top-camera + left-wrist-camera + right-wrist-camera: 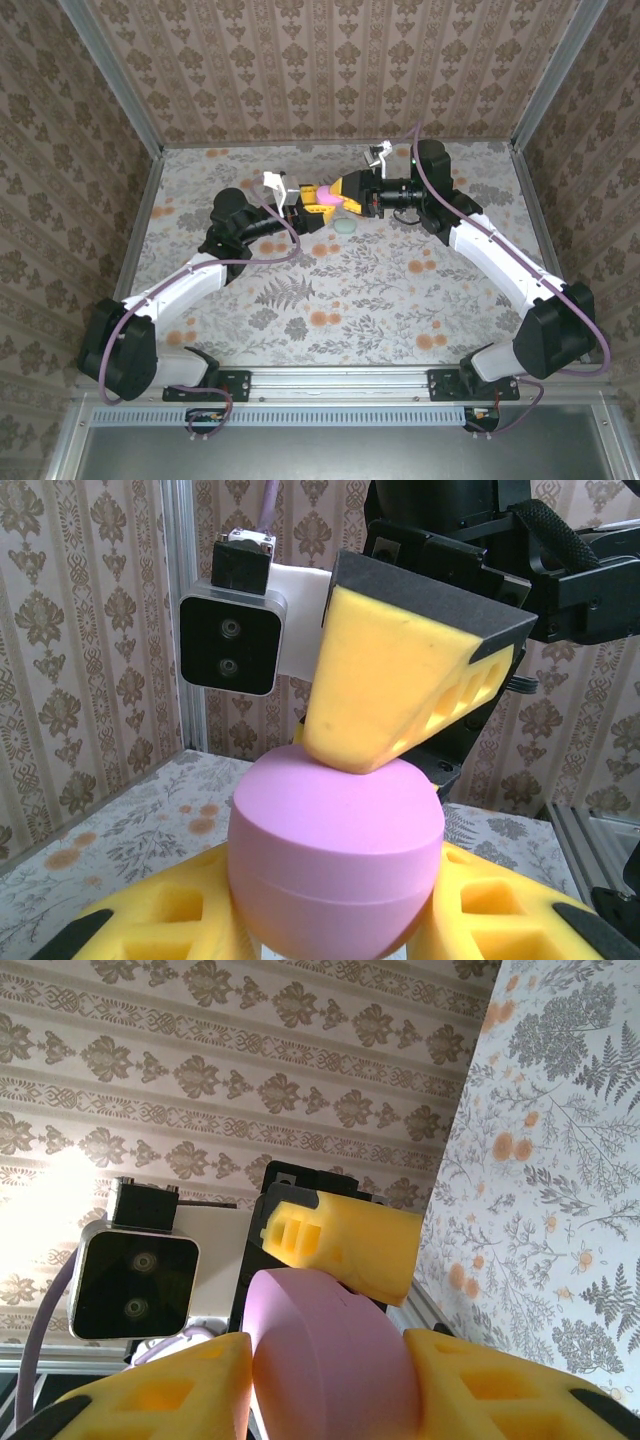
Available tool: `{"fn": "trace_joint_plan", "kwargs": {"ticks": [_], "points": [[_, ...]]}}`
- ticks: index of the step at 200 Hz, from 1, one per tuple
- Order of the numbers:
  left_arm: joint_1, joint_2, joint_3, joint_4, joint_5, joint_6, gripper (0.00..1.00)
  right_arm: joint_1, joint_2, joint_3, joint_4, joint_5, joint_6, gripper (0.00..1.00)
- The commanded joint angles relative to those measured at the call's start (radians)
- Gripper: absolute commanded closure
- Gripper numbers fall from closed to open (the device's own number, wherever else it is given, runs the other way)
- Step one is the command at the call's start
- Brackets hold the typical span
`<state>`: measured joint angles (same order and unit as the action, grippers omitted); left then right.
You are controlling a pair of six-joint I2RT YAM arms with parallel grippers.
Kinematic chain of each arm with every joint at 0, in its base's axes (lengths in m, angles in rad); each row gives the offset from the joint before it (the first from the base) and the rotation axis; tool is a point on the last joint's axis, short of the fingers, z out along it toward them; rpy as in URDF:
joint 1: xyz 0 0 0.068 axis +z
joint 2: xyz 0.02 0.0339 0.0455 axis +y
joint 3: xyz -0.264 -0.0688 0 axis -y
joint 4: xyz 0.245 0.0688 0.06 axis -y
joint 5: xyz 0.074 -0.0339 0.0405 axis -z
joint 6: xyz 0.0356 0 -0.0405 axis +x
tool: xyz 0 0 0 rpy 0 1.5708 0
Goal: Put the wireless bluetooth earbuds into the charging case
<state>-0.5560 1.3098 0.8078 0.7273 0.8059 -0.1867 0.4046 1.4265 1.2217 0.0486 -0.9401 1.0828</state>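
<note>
Left claw and right claw — both pinching pink case.

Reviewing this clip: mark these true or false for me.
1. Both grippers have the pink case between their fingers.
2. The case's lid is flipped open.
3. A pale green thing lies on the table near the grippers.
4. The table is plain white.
1. True. The pink case sits between the fingers of the left gripper and of the right gripper.
2. False. The case looks shut; a thin seam runs round it.
3. True. The pale green thing lies on the table just below the grippers in the top view; what it is cannot be told.
4. False. The table has a floral pattern with orange flowers and grey ferns.
</note>
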Motion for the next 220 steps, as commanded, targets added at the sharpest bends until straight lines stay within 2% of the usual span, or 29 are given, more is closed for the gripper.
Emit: {"fn": "trace_joint_plan", "kwargs": {"ticks": [1, 27, 68, 110, 138, 161, 187, 220], "points": [[-0.002, -0.002, 0.028, 0.003, 0.006, 0.003, 0.74, 0.01, -0.021, -0.004, 0.022, -0.046, 0.01, 0.59], [-0.004, -0.004, 0.028, -0.004, -0.004, 0.007, 0.7, 0.008, -0.028, -0.002, -0.01, -0.025, -0.022, 0.69], [-0.005, -0.007, 0.032, -0.036, -0.02, 0.027, 0.66, 0.002, -0.068, -0.024, -0.022, 0.037, -0.045, 0.78], [-0.01, -0.005, 0.022, -0.045, -0.053, 0.038, 0.37, -0.02, -0.103, -0.085, 0.033, 0.11, -0.024, 0.79], [-0.01, -0.016, 0.009, -0.059, -0.072, 0.047, 0.3, -0.041, -0.12, -0.169, 0.077, 0.201, -0.019, 0.78], [-0.01, -0.056, -0.02, -0.066, -0.155, 0.073, 0.27, -0.051, -0.108, -0.246, 0.114, 0.278, -0.025, 0.78], [-0.009, -0.125, -0.063, -0.083, -0.317, 0.128, 0.26, -0.05, -0.042, -0.299, 0.084, 0.36, -0.056, 0.79], [-0.004, -0.171, -0.086, -0.101, -0.382, 0.148, 0.25, -0.025, 0.162, -0.323, 0.126, 0.356, -0.068, 0.79]]}}
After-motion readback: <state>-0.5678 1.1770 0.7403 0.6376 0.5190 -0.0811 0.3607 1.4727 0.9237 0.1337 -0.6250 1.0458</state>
